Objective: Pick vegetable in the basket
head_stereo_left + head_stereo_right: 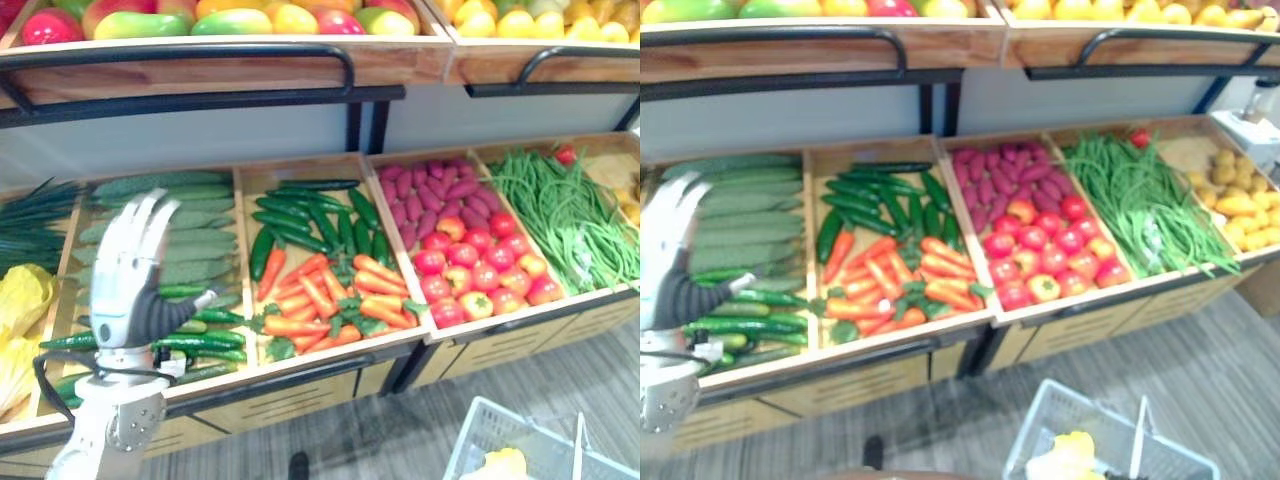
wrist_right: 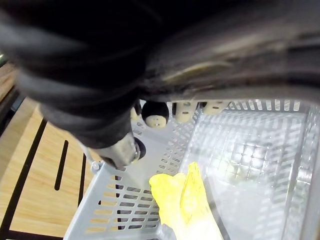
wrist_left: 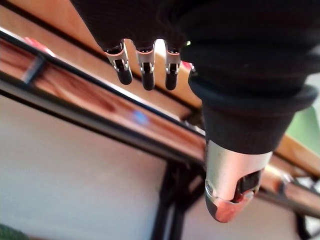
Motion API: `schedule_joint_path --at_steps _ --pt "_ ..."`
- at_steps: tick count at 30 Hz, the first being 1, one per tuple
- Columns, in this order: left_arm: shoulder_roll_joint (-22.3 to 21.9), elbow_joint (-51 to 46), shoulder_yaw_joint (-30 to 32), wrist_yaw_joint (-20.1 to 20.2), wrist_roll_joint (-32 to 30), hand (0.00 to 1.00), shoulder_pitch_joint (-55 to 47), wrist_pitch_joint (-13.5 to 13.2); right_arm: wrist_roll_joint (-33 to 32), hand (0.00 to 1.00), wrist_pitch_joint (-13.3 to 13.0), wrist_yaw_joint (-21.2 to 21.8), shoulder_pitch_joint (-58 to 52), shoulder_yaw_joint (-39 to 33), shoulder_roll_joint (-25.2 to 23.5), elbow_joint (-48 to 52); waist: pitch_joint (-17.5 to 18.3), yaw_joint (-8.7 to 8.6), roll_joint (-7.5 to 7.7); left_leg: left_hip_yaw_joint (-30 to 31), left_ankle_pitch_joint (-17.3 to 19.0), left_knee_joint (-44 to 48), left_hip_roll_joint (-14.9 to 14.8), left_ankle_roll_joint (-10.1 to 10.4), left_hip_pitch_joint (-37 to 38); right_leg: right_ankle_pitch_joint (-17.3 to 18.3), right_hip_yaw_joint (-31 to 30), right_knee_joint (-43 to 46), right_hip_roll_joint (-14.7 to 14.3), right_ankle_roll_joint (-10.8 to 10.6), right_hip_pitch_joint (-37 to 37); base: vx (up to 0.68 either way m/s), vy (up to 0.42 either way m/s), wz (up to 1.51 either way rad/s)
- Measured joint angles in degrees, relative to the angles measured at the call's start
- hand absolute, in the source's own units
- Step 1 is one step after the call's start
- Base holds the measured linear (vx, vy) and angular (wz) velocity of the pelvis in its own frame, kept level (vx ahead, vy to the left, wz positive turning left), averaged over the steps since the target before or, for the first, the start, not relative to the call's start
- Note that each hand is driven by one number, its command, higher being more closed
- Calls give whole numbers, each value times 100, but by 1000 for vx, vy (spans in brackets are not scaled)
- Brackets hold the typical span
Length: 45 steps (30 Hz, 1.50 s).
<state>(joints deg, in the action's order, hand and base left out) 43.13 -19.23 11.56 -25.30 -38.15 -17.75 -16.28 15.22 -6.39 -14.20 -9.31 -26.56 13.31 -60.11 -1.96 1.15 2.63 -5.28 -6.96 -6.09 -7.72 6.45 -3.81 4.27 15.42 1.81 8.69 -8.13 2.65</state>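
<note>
Reaching over a wooden produce stand [image 1: 300,365], the robot's left hand [image 1: 125,270] is hovering at the left of the frame. It is raised upright, its fingers [image 1: 140,215] straight and spread wide, thumb out to the side, and it is holding nothing. Behind and below it, large pale cucumbers [image 1: 185,225] are lying in rows, with slimmer dark green cucumbers [image 1: 200,342] heaped nearer the front edge. Carrots [image 1: 320,300] are filling the next compartment toward the centre, with red tomatoes [image 1: 480,270] and green beans [image 1: 565,210] further right.

A white plastic basket [image 1: 480,420] is sitting at the lower right of the frame, well apart from the cucumbers. A yellow leafy vegetable [image 2: 182,200] is already lying inside it. The right hand [image 2: 150,60] is just above the basket's rim; whether it is gripping the basket cannot be told.

The step in hand appears to be the approach to a cucumber. To do it well, the left hand should probably be tipping palm-down and lowering onto a single cucumber lying on top. Closing across its middle would help keep neighbours from rolling.
</note>
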Motion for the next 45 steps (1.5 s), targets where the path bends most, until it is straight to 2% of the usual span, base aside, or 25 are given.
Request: schedule_joint_path --at_steps 1,2,4,6,8,10,15,22,26,35,42,45 --pt "198 134 -99 152 -67 0 30 -106 7 100 -20 22 -5 2 23 60 12 -11 -19 -39 15 0 -3 1 0 0 -38 10 3 0 -29 29 7 -27" --pt "621 479 -331 431 -149 0 99 -334 12 100 -88 77 11 16 91 187 21 -113 -70 -93 27 0 -4 1 -1 -4 -99 17 10 -4 -68 19 5 -21" --pt "886 796 -561 588 -164 0 212 -465 47 100 -147 94 -7 34 137 318 30 -136 -110 -212 43 0 -13 -5 30 -11 -217 28 15 5 -134 33 10 -31" --pt "1024 1320 -812 803 -242 0 452 -498 52 100 -176 99 -9 114 197 422 20 -180 -176 -352 64 0 -5 -15 114 -16 -345 21 35 3 -137 35 7 -33" --pt "1223 1537 -986 962 -289 0 603 -533 53 100 -177 102 -52 180 194 527 18 -261 -211 -368 80 0 1 -17 116 -16 -359 7 43 3 -146 27 4 -11" --pt "1393 1651 -1217 1102 -291 0 742 -621 59 100 -177 109 -106 230 192 568 9 -264 -228 -440 109 -1 0 -15 153 -17 -432 -9 44 1 -152 33 4 -20" --pt "1422 1987 -1878 1472 -262 0 1089 -819 68 100 -161 110 -204 231 193 740 0 -259 -333 -633 210 -1 3 -1 268 -27 -577 -83 55 -15 -138 36 1 -17" --pt "1430 2508 -2470 1841 -253 0 1467 -796 71 100 -134 110 -212 230 195 874 5 -269 -371 -756 229 -1 1 5 297 -27 -644 -103 55 -15 -135 45 -8 -7" --pt "1427 2907 -2683 2202 -25 0 1534 -651 71 100 -114 121 -210 223 196 876 -7 -277 -386 -892 235 -1 -6 12 330 -27 -713 -123 52 -14 -143 13 -6 -8" --pt "1247 3433 -2676 2455 -16 0 1522 -421 76 100 82 244 -217 186 203 875 -32 -268 -430 -1005 326 -1 -3 26 420 -30 -816 -165 57 -19 -134 0 1 -7" --pt "1005 3589 -2614 2573 190 0 1368 -311 112 100 92 327 -176 105 204 875 -38 -265 -434 -995 329 0 1 31 423 -29 -803 -168 58 -19 -103 9 -2 0" --pt "722 3734 -2457 2578 193 0 1352 -192 156 100 103 343 -157 111 204 875 -44 -263 -444 -992 329 0 3 31 440 -29 -802 -165 60 -19 -93 0 0 0"
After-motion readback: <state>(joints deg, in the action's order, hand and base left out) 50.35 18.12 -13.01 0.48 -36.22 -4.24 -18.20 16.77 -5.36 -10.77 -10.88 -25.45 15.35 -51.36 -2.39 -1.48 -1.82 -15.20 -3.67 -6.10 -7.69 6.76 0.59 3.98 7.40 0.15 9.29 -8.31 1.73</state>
